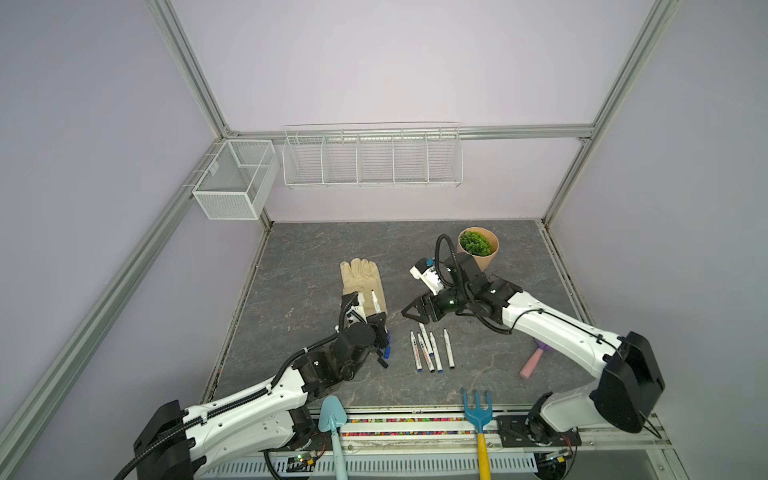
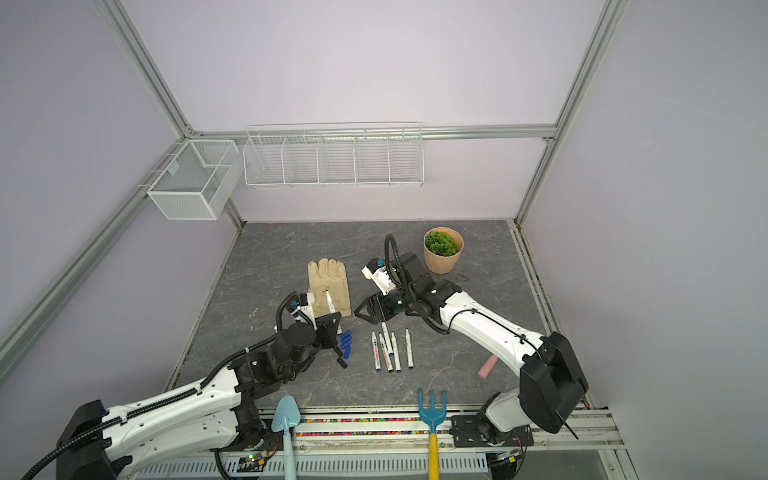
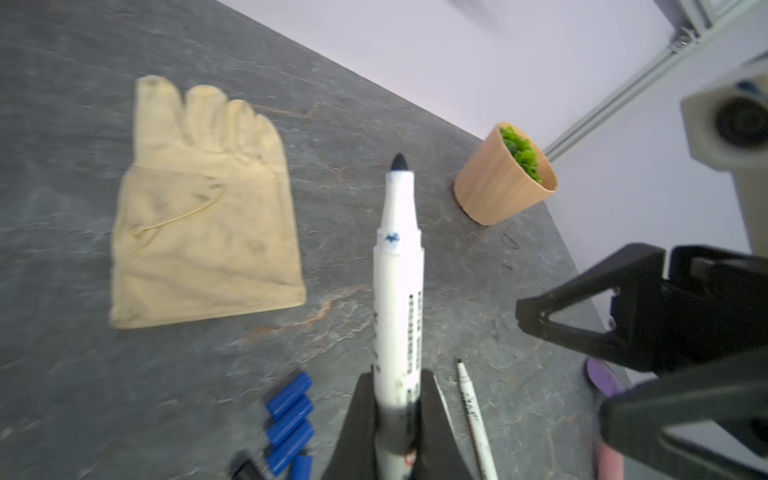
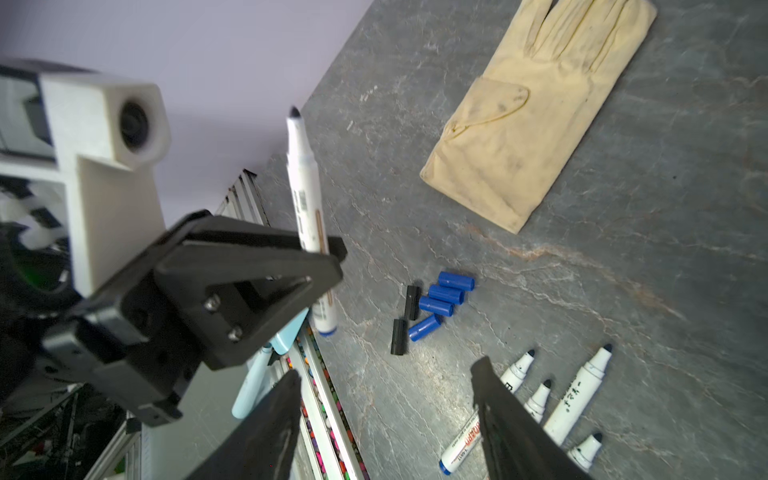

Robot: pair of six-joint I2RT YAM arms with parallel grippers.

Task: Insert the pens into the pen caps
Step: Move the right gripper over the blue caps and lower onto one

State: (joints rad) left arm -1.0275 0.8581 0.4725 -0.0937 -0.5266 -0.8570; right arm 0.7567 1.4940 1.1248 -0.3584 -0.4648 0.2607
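Observation:
My left gripper [image 1: 376, 321] [image 3: 397, 376] is shut on a white pen [image 1: 375, 301] [image 3: 398, 266]. The pen stands above the table with its dark tip pointing away from the jaws, uncapped; it also shows in the right wrist view [image 4: 305, 187]. Several more pens [image 1: 430, 351] [image 2: 390, 351] [image 4: 577, 395] lie side by side on the table. Blue pen caps [image 2: 346, 343] [image 3: 289, 419] [image 4: 440, 301] and two black caps [image 4: 412, 302] lie loose beside the left gripper. My right gripper [image 1: 409, 315] [image 4: 386, 370] hangs open and empty above the far end of the pen row.
A beige glove [image 1: 361, 282] lies behind the left gripper. Behind the right arm stands a potted plant [image 1: 478, 249]. A pink-handled tool [image 1: 532, 365] lies at the right, a light-blue shovel [image 1: 332, 419] and blue rake [image 1: 478, 409] at the front edge. Wire baskets [image 1: 374, 158] hang on the back wall.

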